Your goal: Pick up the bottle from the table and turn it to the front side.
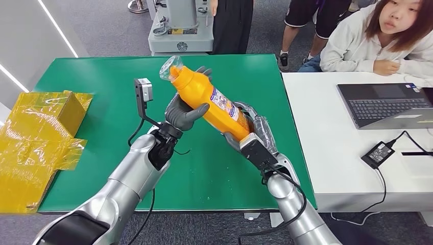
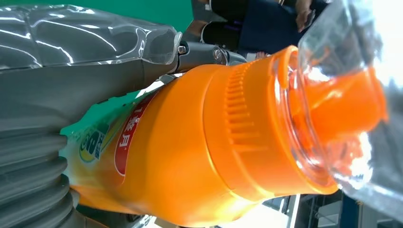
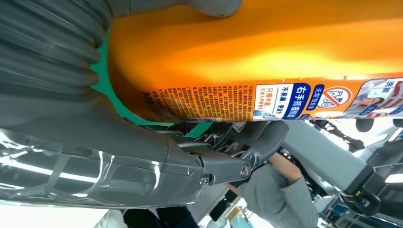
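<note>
Crumpled yellow film [image 1: 35,148] is lying on the left part of my green tabletop [image 1: 102,87]. Right of that tabletop, a laptop [image 1: 385,104] and power adapter [image 1: 378,154] are sitting on a white desk [image 1: 332,168], where a person [image 1: 380,38] is sitting.

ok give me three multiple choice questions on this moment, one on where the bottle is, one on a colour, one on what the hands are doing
1. Where is the bottle?
A. lying on the green table
B. held up above the green table
C. on the white desk

2. What colour is the bottle's body?
A. orange
B. blue
C. white

3. What are the robot's hands doing?
A. both hang open
B. one alone holds the bottle
C. both hold the bottle

Answers:
1 B, the head view shows it tilted in the air over the table.
2 A, its body is orange under a clear cap.
3 C, the left hand grips near the neck and the right hand grips the base end.
</note>
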`<state>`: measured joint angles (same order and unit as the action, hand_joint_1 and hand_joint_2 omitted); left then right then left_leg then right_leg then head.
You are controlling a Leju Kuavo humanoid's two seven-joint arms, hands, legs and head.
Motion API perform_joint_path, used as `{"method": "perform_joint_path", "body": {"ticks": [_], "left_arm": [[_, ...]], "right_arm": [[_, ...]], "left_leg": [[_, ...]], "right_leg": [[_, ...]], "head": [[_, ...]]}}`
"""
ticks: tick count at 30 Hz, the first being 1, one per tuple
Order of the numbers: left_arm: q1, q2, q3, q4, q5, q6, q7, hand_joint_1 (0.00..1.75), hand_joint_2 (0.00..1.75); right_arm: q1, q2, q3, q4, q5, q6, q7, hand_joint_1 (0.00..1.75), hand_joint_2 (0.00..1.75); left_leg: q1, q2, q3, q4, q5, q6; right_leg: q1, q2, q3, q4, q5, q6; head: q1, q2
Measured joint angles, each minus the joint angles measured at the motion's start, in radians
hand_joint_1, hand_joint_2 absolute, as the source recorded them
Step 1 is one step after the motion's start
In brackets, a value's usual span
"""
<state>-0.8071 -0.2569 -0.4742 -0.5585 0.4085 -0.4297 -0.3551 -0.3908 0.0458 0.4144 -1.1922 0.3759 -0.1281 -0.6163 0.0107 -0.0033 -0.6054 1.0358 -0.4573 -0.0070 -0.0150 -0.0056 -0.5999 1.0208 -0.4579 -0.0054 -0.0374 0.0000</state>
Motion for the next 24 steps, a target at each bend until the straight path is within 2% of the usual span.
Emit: {"method": "perform_joint_path", "body": {"ticks": [1, 2, 17, 18, 21, 22, 24], "left_arm": [[0.001, -0.003, 0.0, 0.0, -0.001, -0.006, 0.004, 1.69, 1.75], [0.002, -0.005, 0.0, 0.0, -0.002, -0.012, 0.006, 1.75, 1.75], [0.027, -0.021, -0.017, 0.0, -0.008, -0.02, 0.008, 1.75, 1.75], [0.027, -0.021, -0.018, 0.0, -0.009, -0.017, 0.007, 1.75, 1.75], [0.026, -0.021, -0.025, 0.0, -0.022, 0.013, -0.005, 1.75, 1.75], [0.024, -0.02, -0.03, 0.0, -0.04, 0.034, -0.016, 1.75, 1.75], [0.02, -0.017, -0.043, -0.002, -0.101, 0.099, -0.051, 1.75, 1.75]], "right_arm": [[0.004, 0.0, -0.001, -0.001, 0.003, -0.002, 0.001, 1.75, 1.75], [0.008, 0.0, -0.003, -0.002, 0.006, -0.004, 0.002, 1.75, 1.75], [0.054, -0.002, -0.025, -0.028, 0.022, -0.011, 0.0, 1.75, 1.75], [0.054, -0.002, -0.025, -0.028, 0.022, -0.011, 0.001, 1.58, 1.75], [0.056, -0.004, -0.025, -0.033, 0.022, -0.012, 0.002, 0.27, 1.75], [0.059, -0.006, -0.025, -0.039, 0.02, -0.013, 0.003, 0.01, 1.75], [0.072, -0.014, -0.026, -0.061, 0.015, -0.014, 0.004, 0.0, 1.75]], "left_leg": [[0.0, 0.0, 0.0, 0.0, 0.0, 0.0], [0.0, 0.0, 0.0, 0.0, 0.0, 0.0], [0.0, 0.0, 0.0, 0.0, 0.0, 0.0], [0.0, 0.0, 0.0, 0.0, 0.0, 0.0], [0.0, 0.0, 0.0, 0.0, 0.0, 0.0], [0.0, 0.0, 0.0, 0.0, 0.0, 0.0], [0.0, 0.0, 0.0, 0.0, 0.0, 0.0]], "right_leg": [[0.0, 0.0, 0.0, 0.0, 0.0, 0.0], [0.0, 0.0, 0.0, 0.0, 0.0, 0.0], [0.0, 0.0, 0.0, 0.0, 0.0, 0.0], [0.0, 0.0, 0.0, 0.0, 0.0, 0.0], [0.0, 0.0, 0.0, 0.0, 0.0, 0.0], [0.0, 0.0, 0.0, 0.0, 0.0, 0.0], [0.0, 0.0, 0.0, 0.0, 0.0, 0.0]], "head": [[0.0, 0.0], [0.0, 0.0], [0.0, 0.0], [0.0, 0.0], [0.0, 0.0], [0.0, 0.0], [0.0, 0.0]]}}
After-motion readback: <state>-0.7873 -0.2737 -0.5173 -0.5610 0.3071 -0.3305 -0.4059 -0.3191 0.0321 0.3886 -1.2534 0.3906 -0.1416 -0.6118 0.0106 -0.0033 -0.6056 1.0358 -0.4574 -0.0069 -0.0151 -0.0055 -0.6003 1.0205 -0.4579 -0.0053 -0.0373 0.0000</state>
